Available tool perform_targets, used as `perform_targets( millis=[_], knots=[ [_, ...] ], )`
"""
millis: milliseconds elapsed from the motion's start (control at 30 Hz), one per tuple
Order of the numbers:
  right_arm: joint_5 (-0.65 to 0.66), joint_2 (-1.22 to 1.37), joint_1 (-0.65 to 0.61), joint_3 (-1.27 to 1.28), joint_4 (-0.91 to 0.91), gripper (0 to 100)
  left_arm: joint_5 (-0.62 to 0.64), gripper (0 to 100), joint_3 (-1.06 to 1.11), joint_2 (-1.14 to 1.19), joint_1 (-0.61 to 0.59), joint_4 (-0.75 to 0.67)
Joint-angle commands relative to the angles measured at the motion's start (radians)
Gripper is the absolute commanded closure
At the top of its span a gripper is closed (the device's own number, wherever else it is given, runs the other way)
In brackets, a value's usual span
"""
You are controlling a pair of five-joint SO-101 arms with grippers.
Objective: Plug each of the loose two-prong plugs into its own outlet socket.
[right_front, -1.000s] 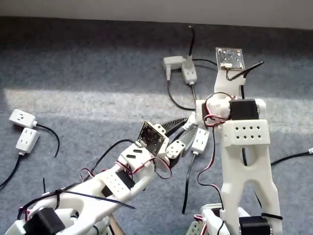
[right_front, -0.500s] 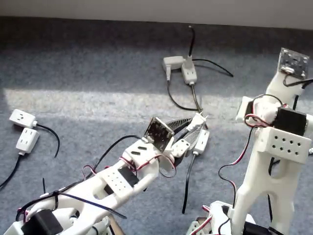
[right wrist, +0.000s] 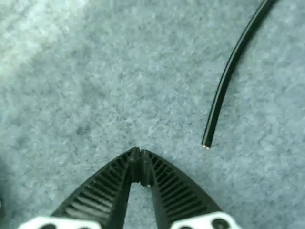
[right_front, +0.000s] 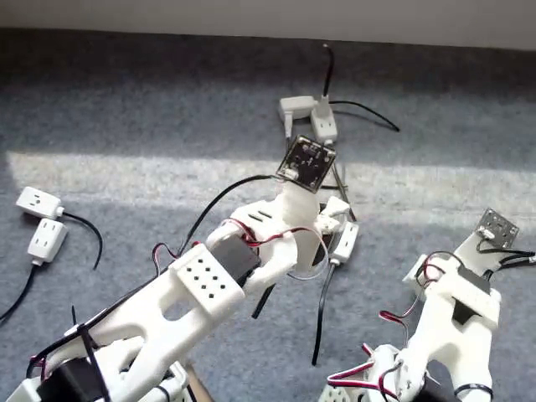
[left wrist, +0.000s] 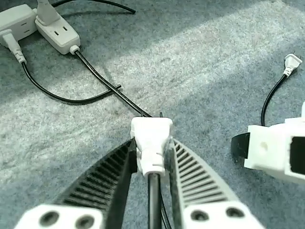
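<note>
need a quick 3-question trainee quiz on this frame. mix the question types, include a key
1. True or false: the left tool is shut on a white plug.
2. Multiple choice: the right tool is
A) shut, with nothing in it
B) holding a plug
C) wide open
3. Short answer: in the high view, how many outlet blocks lie at the left edge of the carpet?

Key: 1 true; 2 A; 3 two.
</note>
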Motion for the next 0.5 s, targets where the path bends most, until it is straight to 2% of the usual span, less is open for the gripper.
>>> perform_targets(
  millis=[0,200,333,467],
  knots=[
    [0.011,-0.031,-0.035,0.01,-0.039,99.1,0.12,99,-0.151,-0.025,-0.004,0.16],
    [0.011,-0.031,-0.031,0.012,-0.039,99.1,0.137,99,-0.358,0.156,0.036,0.341],
    [0.011,-0.031,-0.031,0.012,-0.039,99.1,0.141,99,-0.613,0.418,0.071,0.525],
    [0.008,-0.031,-0.03,0.01,-0.039,99.1,0.198,99,-0.885,0.638,0.073,0.715]
  ],
)
